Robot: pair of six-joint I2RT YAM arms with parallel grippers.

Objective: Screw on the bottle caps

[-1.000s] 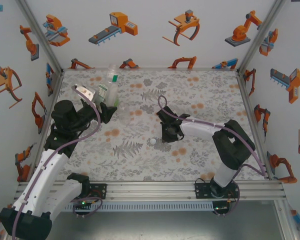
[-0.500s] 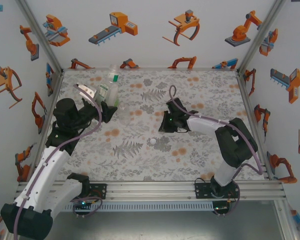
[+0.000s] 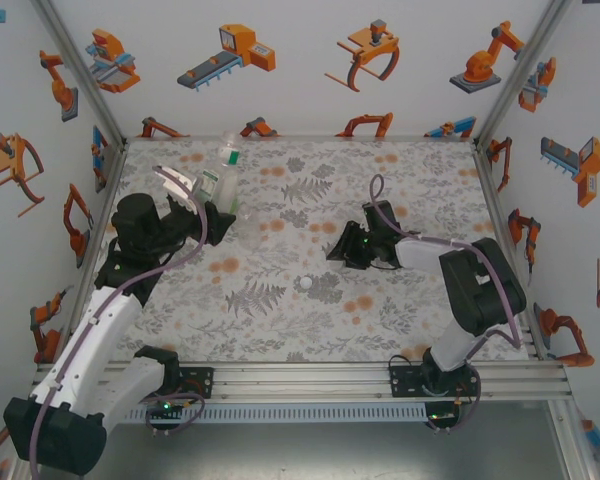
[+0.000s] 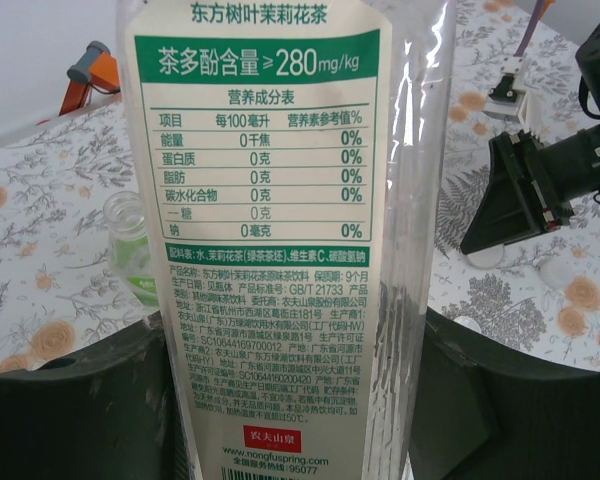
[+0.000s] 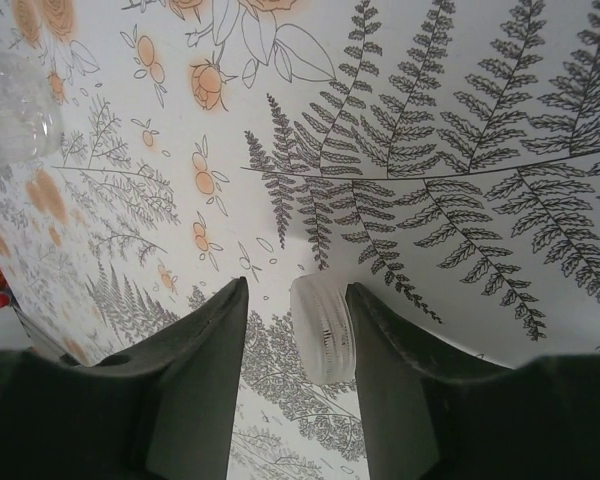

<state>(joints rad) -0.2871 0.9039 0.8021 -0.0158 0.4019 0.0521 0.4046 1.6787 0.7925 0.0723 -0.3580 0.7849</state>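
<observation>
The left gripper (image 4: pixel 295 400) has its jaws closed on the labelled bottle (image 4: pixel 280 200). A dark finger presses each side of the clear body, and the pale label with green print faces the wrist camera. The labelled bottle is at the far left part of the table (image 3: pixel 400 180); whether its base touches the surface cannot be told. Just beside the labelled bottle, on its far side from the arms, stands the green-tinted bottle (image 3: pixel 227 155), upright with its mouth open. To the right of the labelled bottle and nearer the arms, well apart from it, a loose cap (image 3: pixel 305 283) lies on the floral tabletop. Farther right of the labelled bottle, the right gripper (image 3: pixel 335 252) is low over the table, its tips turned toward that bottle. Its jaws stand partly open. A second cap (image 5: pixel 325 330) sits on edge between them, against one finger (image 5: pixel 410 400) with a clear gap to the other. A clear bottle (image 5: pixel 15 110) shows blurred beyond the tips.
</observation>
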